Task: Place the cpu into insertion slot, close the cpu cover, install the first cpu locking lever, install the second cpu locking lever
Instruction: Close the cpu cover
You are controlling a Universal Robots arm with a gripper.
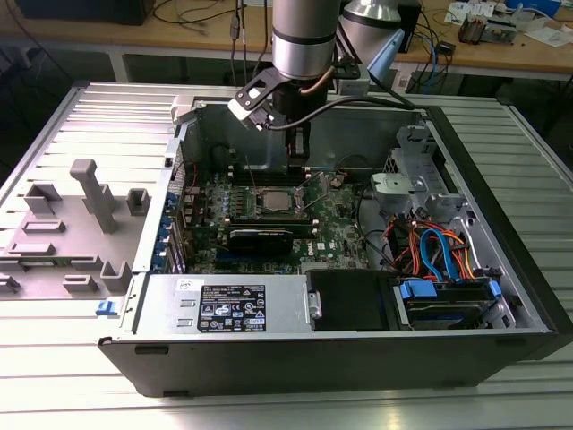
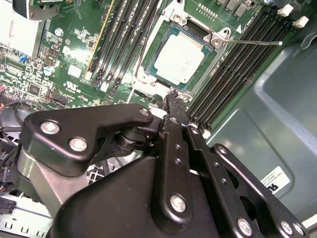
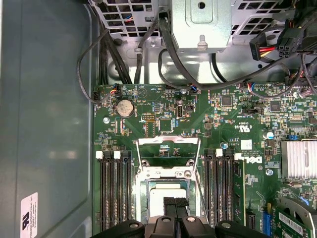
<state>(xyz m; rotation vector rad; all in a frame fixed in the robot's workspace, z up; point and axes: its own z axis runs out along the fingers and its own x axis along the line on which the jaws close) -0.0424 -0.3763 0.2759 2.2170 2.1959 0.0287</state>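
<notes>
The cpu (image 2: 179,58), a flat square chip with a silver-grey top, lies seated in the insertion slot (image 2: 146,75) on the green board. In the first wrist view the cpu cover (image 3: 166,142) stands swung open on its hinge at the slot's far side, with the board showing through its window. A thin metal locking lever (image 2: 253,43) sticks out free beside the slot. My gripper (image 2: 174,99) is shut with nothing in it and hovers just above the slot's near edge (image 3: 143,198). In the exterior view the gripper (image 1: 298,166) hangs over the slot (image 1: 273,199).
Black memory slots (image 3: 114,193) flank the socket on both sides. A metal drive cage (image 3: 200,25) and black cables (image 3: 124,59) sit beyond the board, and a heatsink (image 3: 298,158) is nearby. The grey case wall (image 2: 277,114) borders the board closely.
</notes>
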